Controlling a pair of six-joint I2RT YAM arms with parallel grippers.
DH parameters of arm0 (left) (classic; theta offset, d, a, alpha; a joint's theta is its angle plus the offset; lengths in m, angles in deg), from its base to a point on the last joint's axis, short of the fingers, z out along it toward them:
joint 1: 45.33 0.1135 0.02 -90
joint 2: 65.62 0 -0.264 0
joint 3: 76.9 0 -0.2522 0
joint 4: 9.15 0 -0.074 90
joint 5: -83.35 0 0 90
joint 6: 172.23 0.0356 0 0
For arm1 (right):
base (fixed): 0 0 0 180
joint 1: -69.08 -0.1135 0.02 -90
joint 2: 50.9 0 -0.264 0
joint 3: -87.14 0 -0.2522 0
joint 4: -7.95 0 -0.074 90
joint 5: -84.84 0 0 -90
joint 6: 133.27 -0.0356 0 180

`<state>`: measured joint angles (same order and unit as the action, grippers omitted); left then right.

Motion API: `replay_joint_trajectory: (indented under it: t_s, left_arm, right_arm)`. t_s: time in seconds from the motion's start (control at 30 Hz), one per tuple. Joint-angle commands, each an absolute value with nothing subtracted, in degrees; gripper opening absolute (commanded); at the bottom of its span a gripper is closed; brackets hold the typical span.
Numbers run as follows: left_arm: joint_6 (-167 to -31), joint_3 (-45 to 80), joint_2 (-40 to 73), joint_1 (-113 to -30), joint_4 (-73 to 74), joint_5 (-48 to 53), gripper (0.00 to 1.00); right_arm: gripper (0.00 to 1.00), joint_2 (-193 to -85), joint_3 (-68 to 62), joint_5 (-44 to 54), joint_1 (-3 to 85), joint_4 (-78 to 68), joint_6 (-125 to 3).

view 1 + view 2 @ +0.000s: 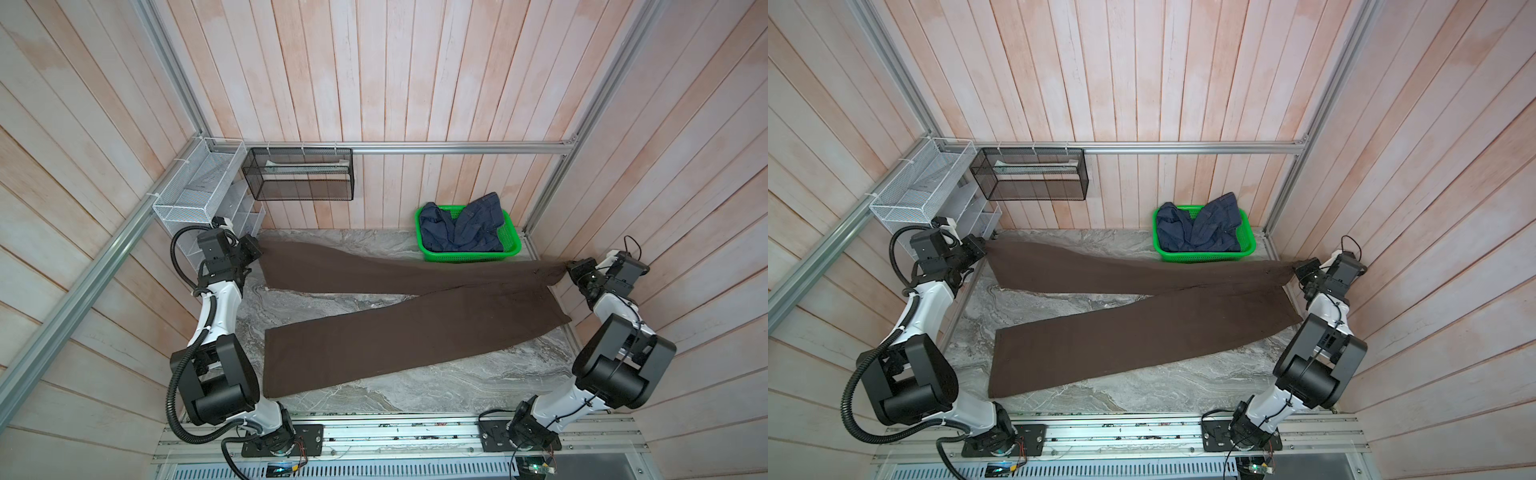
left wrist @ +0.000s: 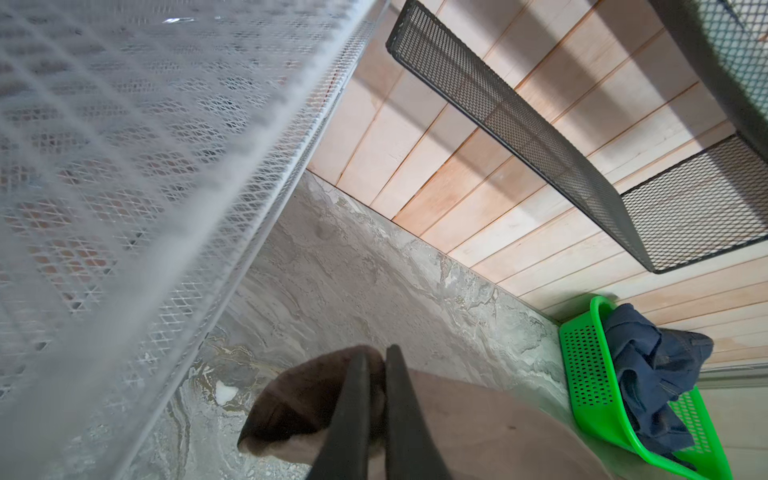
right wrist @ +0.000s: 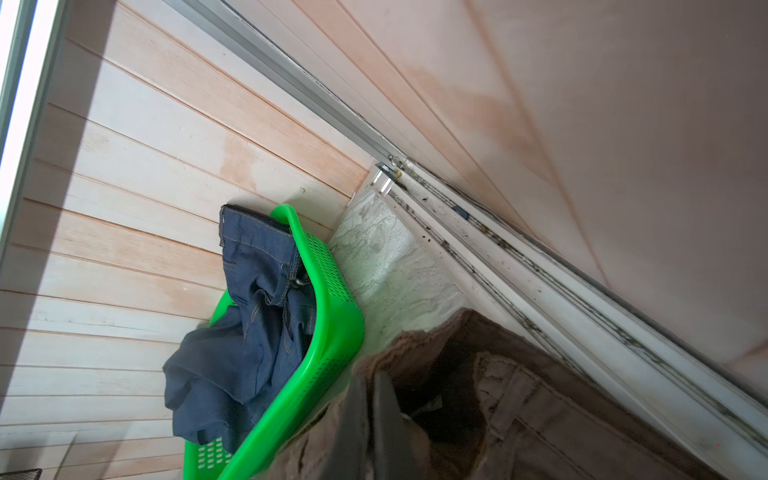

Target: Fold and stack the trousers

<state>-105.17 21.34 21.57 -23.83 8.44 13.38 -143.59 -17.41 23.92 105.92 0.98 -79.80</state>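
**Figure. Trousers spread out, before the first fold.** The dark brown trousers (image 1: 415, 332) lie opened across the marbled table (image 1: 415, 399), reaching from its left edge to its right edge. The waistband (image 1: 557, 295) is at the right and the two legs splay leftward in a narrow V. The far leg (image 1: 332, 270) runs to the far-left corner. The near leg (image 1: 353, 353) lies flat, its hem at the near left.

The left pincer (image 1: 254, 249) is pressed together on the hem end of the far leg. The left wrist view shows the cloth bunched around its closed fingers (image 2: 357, 399). The right pincer (image 1: 570, 270) pinches the far corner of the waistband at the table's right edge, and the right wrist view shows brown cloth gathered at its tips. The far leg appears drawn fairly straight between the two grips.

At the far right stands a green basket (image 1: 514, 245) holding a crumpled navy denim garment (image 1: 457, 232), just beyond the far leg.

*Progress, as judged:* early. The garment is laid out and gripped, but no fold is visible. One leg has yet to be laid over the other, the length has yet to be folded across, and the stacking has yet to be done. No folded pile shows on the table.
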Motion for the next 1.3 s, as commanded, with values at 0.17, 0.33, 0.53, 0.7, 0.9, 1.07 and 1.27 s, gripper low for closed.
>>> replay_joint_trajectory:
  t_s: [0.17,0.33,0.53,0.7,0.9,1.07,1.27]
  left_arm:
    - [-107.04,37.85,-17.42,-18.12,34.98,4.40,0.00]
    - [-107.11,42.07,-22.71,-16.98,38.77,1.29,0.00]
    - [-108.81,46.98,-28.79,-16.89,41.03,-0.79,0.00]
    - [-111.15,45.88,-30.24,-17.08,43.99,2.83,0.00]
    - [-111.30,45.22,-28.83,-17.62,44.77,10.01,0.00]
    - [-108.93,44.46,-22.50,-20.44,42.99,14.53,0.00]
    - [-107.07,42.51,-14.36,-27.11,40.51,10.23,0.00]
  right_arm:
    - [0.00,-136.54,-20.71,17.79,108.05,-5.05,-68.68]
    - [0.00,-132.14,-24.32,13.60,108.09,-5.89,-65.70]
    - [0.00,-128.36,-29.53,7.65,108.15,-4.91,-65.02]
    - [0.00,-127.02,-32.74,4.80,108.13,-3.65,-65.66]
    - [0.00,-127.80,-34.10,7.37,108.14,-1.67,-66.81]
    - [0.00,-128.89,-33.36,9.81,108.11,-0.86,-67.94]
    - [0.00,-129.65,-33.14,11.87,107.53,0.47,-69.05]
